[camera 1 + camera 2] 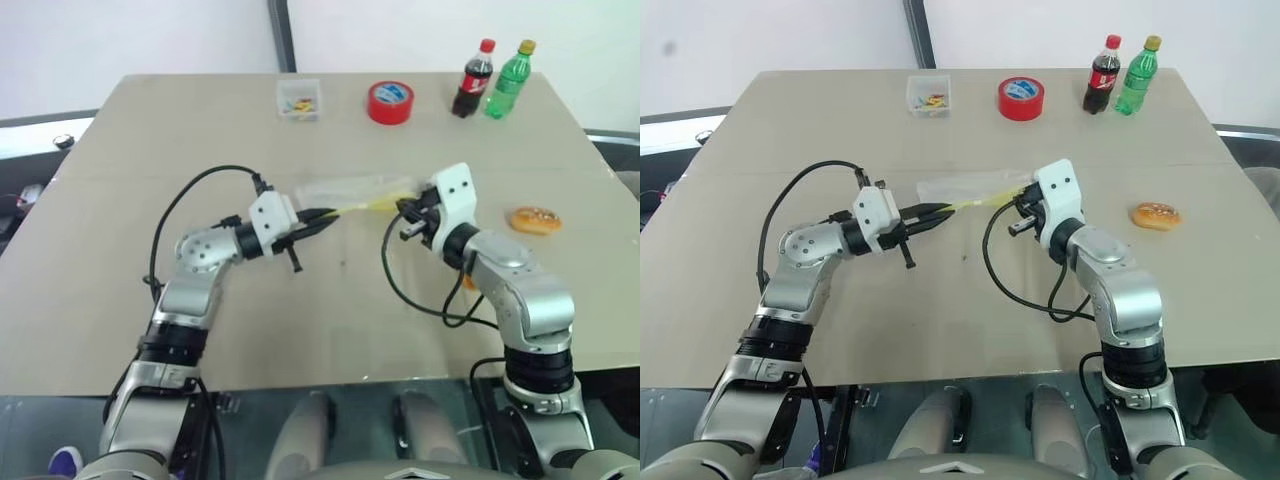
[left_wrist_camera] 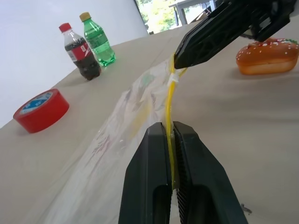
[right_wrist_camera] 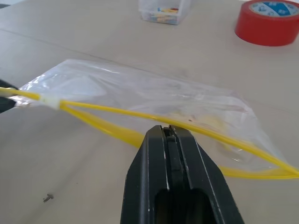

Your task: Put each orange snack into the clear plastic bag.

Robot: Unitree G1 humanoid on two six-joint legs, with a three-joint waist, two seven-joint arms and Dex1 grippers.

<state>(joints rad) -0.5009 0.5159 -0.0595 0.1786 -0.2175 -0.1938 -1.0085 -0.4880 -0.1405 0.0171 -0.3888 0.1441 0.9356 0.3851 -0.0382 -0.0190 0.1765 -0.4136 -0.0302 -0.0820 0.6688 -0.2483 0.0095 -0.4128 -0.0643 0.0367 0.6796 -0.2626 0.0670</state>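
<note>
A: What is the clear plastic bag (image 3: 140,93) like, and where is it?
B: Thin, crinkly, transparent film with a yellow zip strip, held up over the middle of the worktop (image 1: 120,150). The left gripper (image 1: 322,218) has its black fingers clamped on one end of the strip; the right gripper (image 1: 402,208) has its fingers pressed together at the strip's other end, though I cannot tell if the film is caught between them.
A: And the snacks?
B: I count two orange snacks (image 1: 535,220): a glossy oval bun with pale speckles on top, lying near the worktop's right edge, and another partly hidden behind the right arm.
A: Anything else?
B: Along the far edge, one small clear square box (image 1: 299,100) of coloured bits, one red tape roll (image 1: 390,102) with a blue label, writing unreadable, and two plastic bottles: a dark cola bottle (image 1: 473,80) with a red cap and red label, and a green bottle (image 1: 508,80) with a yellow cap.
</note>
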